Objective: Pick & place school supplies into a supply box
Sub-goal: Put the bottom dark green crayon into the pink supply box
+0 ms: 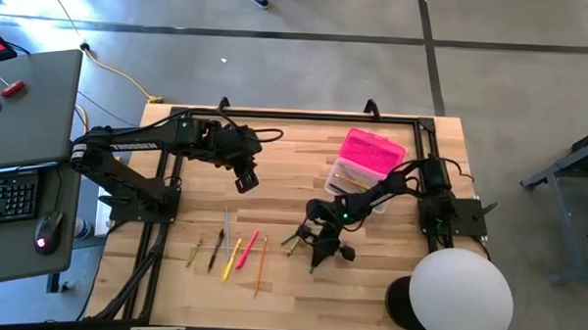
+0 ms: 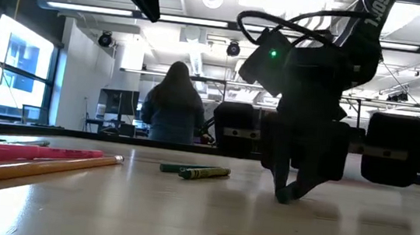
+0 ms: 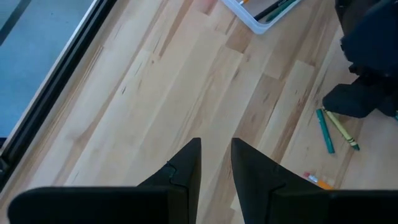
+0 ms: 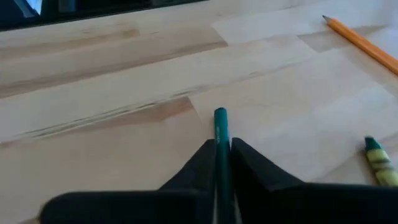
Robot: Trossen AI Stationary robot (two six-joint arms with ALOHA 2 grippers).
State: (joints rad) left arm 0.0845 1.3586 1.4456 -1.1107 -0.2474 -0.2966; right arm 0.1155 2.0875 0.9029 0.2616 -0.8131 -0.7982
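My right gripper (image 1: 311, 252) is down at the table's middle, shut on a teal-green crayon (image 4: 220, 124). A yellow-green crayon (image 4: 379, 163) lies flat next to it (image 3: 342, 129). Left of them several pens and pencils (image 1: 234, 253) lie flat in a loose row, among them an orange pencil (image 4: 364, 43). The supply box (image 1: 352, 177), clear with a pink lid (image 1: 373, 148) open at its far side, stands at the far right and holds some supplies (image 3: 261, 12). My left gripper (image 3: 216, 168) hangs open high over the far left part (image 1: 246, 178). My right gripper pinches the teal-green crayon between its two fingers (image 4: 245, 163), which lie along it. They come slanting down from the table's right. The crayon's free end (image 4: 220, 114) sticks out past the fingertips, and the rest of it is held between the fingers.
A black metal frame (image 1: 296, 116) runs around the table's far and left sides. A white round lamp (image 1: 461, 293) stands at the near right corner. A laptop and keyboard (image 1: 21, 126) sit on a desk to the left. A person (image 2: 174, 102) stands beyond the table.
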